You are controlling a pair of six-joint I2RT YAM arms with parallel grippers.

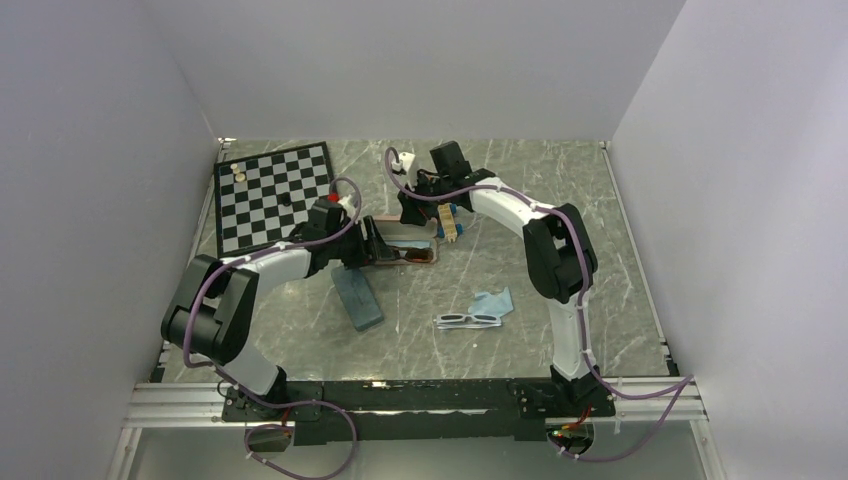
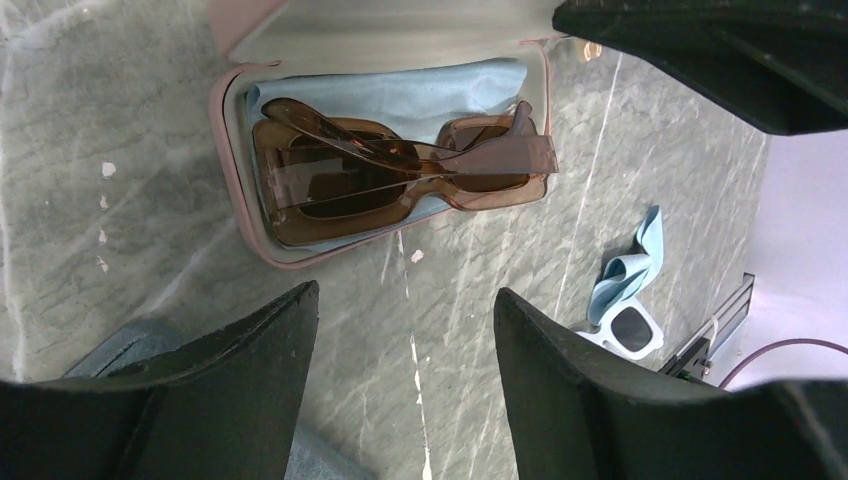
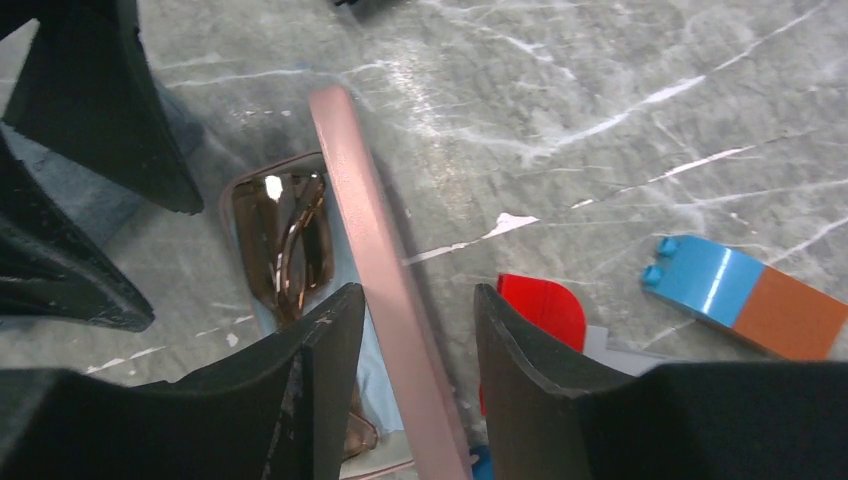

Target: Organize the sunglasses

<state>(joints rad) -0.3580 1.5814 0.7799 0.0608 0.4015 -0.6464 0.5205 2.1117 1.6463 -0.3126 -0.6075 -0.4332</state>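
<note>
Now the left gripper [image 2: 405, 290] hangs with fingers spread and empty just short of the open pink case [image 2: 232, 170]. The right gripper [image 3: 418, 295] straddles the raised lid [image 3: 375, 250], fingers apart and not visibly clamping it. The reddish-brown sunglasses [image 2: 340, 190] lie inside on a cloth [image 2: 400, 95], one temple [image 2: 500, 155] poking over the rim. Closing likely comes next, once that temple is tucked; the white sunglasses [image 2: 630, 328] lie well apart, uncased

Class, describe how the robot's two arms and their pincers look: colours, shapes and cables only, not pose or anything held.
The left arm and right arm both have white link shells joined by chunky black joints. A purple cable runs along each arm, looping free near the wrist. The left pincer and right pincer each have two matte black, wedge-shaped fingers.
</note>
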